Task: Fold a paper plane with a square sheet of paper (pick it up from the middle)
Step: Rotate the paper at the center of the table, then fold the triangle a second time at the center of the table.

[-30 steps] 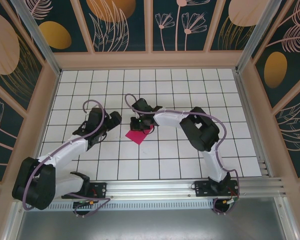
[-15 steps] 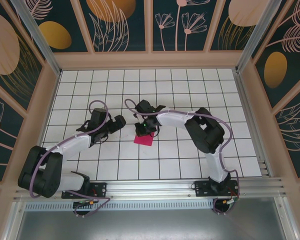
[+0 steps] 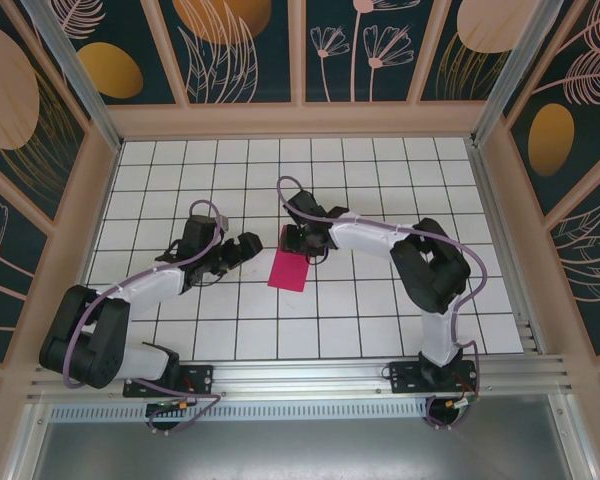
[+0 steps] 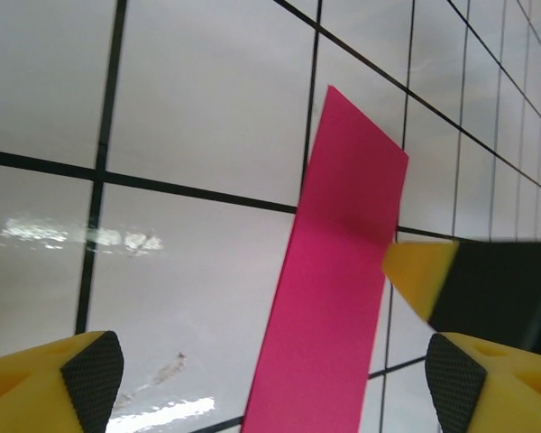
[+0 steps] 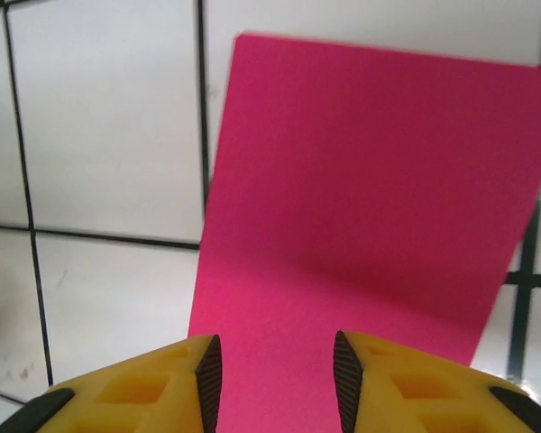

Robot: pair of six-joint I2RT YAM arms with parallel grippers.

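The square sheet of paper (image 3: pixel 288 273) is magenta-pink and lies flat on the white tiled table as a folded rectangle, not a pointed paper plane. My right gripper (image 3: pixel 298 242) hovers over its far end, open, with the paper (image 5: pixel 370 171) beneath and ahead of its yellow fingers (image 5: pixel 203 379). My left gripper (image 3: pixel 247 249) stands wide open just left of the sheet, a little above the table. In the left wrist view the paper (image 4: pixel 343 262) runs as a long strip between my left gripper's (image 4: pixel 272 383) fingers, and a yellow fingertip of the right gripper (image 4: pixel 415 271) touches its right edge.
The table (image 3: pixel 380 180) is a white grid of tiles inside wooden walls (image 3: pixel 300 120) with patterned panels. An aluminium rail (image 3: pixel 320 375) carrying both arm bases runs along the near edge.
My right gripper has opened and let go of the paper, which now lies flatter and a little further right. Both arms have shifted slightly to the right.
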